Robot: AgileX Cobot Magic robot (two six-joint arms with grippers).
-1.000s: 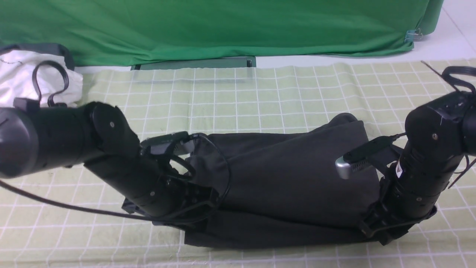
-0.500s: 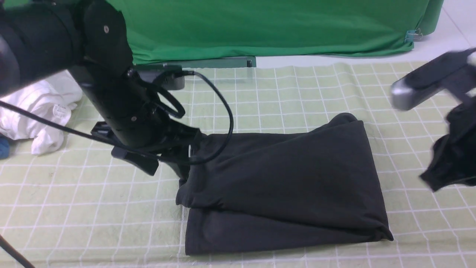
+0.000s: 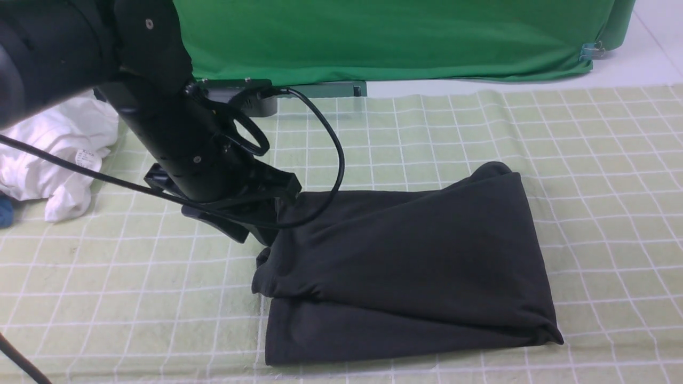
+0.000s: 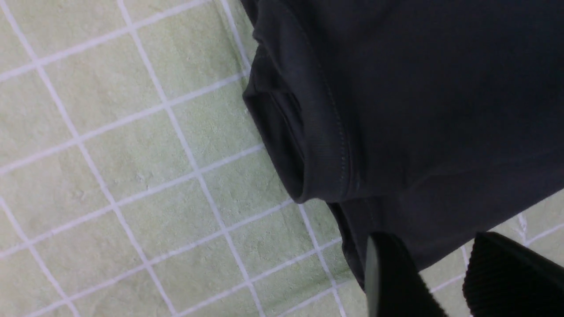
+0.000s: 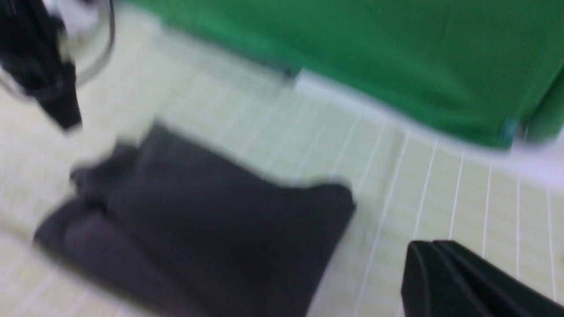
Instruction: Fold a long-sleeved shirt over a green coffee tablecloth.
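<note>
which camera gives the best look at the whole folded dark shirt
The front view: it shows the shirt nearly whole, with only a little behind the left gripper. The left wrist view gives just one end, close and sharp enough for stitching. The right wrist view takes in much of it, but blurred and cut off.

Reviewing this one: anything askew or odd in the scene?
Yes, mildly: the folded dark shirt is uneven. Its upper layer stops short of the lower one along the near side, leaving a slanted strip, and the near-right corner is bunched. I see no spill or damage.
</note>
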